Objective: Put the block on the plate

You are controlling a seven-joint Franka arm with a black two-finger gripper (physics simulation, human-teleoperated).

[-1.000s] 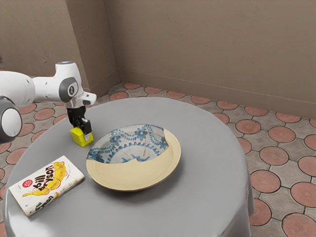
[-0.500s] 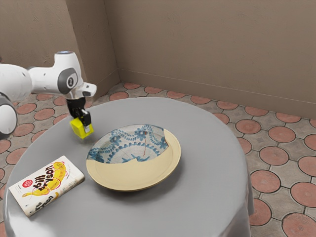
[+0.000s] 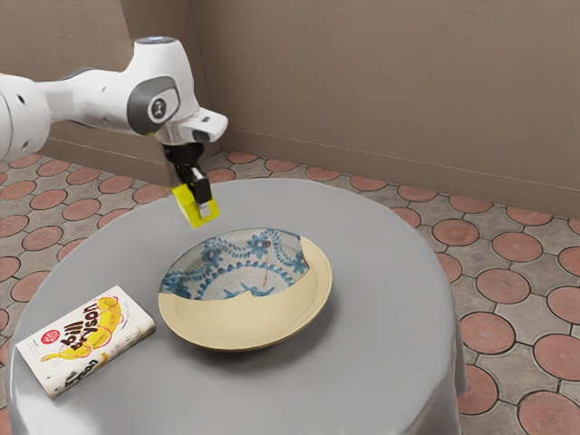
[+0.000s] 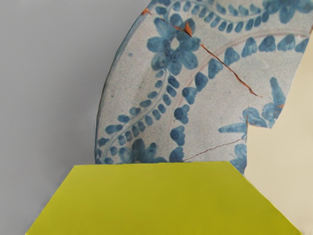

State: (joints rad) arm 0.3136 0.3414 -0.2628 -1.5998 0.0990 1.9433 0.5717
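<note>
Yellow block (image 3: pixel 188 207) hangs in the fingers (image 3: pixel 202 190); book (image 3: pixel 87 339) reads "bill bryson".

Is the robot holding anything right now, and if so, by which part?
Yes: the gripper holds the yellow block from above, its fingers closed on two opposite sides.

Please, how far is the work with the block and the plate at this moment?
Picking up looks done: the block is off the table, gripped by the end effector. In hand: apparently carrying it to the plate; it hangs in the air. Left: lowering it there and releasing.
</note>
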